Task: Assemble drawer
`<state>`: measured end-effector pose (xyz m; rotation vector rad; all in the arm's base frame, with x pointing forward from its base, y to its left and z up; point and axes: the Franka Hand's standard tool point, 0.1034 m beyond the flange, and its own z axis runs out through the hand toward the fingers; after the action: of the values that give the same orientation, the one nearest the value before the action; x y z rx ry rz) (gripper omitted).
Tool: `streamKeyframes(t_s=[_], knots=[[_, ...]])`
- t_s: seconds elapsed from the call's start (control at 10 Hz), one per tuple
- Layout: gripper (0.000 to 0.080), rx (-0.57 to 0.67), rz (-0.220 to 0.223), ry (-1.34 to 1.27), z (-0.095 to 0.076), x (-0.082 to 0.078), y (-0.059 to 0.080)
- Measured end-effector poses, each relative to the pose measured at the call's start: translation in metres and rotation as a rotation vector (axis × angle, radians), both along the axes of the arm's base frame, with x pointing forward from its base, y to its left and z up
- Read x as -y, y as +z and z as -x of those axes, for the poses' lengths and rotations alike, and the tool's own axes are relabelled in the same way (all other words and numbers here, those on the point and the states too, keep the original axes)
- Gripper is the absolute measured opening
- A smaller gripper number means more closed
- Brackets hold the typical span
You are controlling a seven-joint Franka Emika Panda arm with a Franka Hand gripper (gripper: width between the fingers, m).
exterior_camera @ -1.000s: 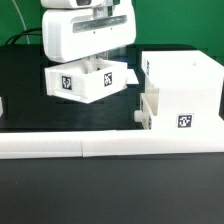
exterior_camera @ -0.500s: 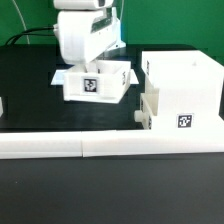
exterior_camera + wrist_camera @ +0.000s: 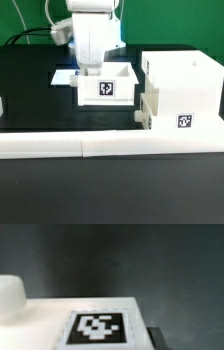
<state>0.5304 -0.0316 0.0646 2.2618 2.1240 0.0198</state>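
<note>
1. On the black table [image 3: 30, 95], toward the exterior view's left, the gripper [image 3: 91, 68] met a small tray [image 3: 106, 88]; its jaws were closed on it.
2. Rightward stood the housing [image 3: 182, 90], another tray [image 3: 148, 113] lodged in it.
3. Squaring the tray with the housing's opening before sliding seemed wise.
</note>
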Motion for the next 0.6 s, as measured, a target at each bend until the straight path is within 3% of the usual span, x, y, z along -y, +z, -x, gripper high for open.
streamKeyframes(t_s=[0.6], knots=[[0.0042,0.018,-0.004,-0.009,-0.011,-0.006,-0.002]])
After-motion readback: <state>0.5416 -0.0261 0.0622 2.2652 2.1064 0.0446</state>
